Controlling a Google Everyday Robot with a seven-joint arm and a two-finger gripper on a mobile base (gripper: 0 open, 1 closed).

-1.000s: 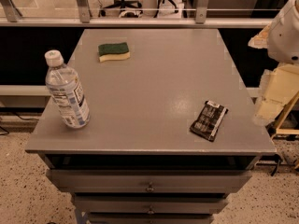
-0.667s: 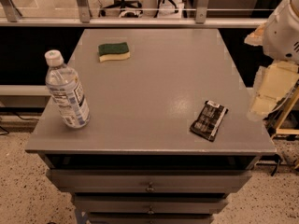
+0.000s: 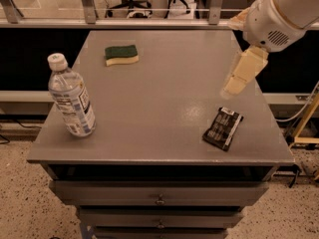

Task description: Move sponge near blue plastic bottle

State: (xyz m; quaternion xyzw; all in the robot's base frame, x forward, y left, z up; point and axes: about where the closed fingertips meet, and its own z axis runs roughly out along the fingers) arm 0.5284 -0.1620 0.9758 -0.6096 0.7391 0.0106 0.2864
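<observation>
The sponge (image 3: 121,54), dark green on top with a pale yellow layer below, lies flat at the far left of the grey table (image 3: 159,133). The blue plastic bottle (image 3: 71,97), clear with a white cap and a blue-and-white label, stands upright near the table's front left edge. My gripper (image 3: 232,88) hangs from the white arm (image 3: 279,14) over the right side of the table, above and behind the black packet. It is far to the right of both the sponge and the bottle and holds nothing that shows.
A black crinkled snack packet (image 3: 223,128) lies near the front right of the table. Drawers (image 3: 159,199) sit under the tabletop. A railing and office chairs stand behind the table. A yellow stand (image 3: 305,121) is at the right.
The arm and gripper have moved left, from beyond the table's right edge to over its right side. The sponge, bottle and packet have not moved.
</observation>
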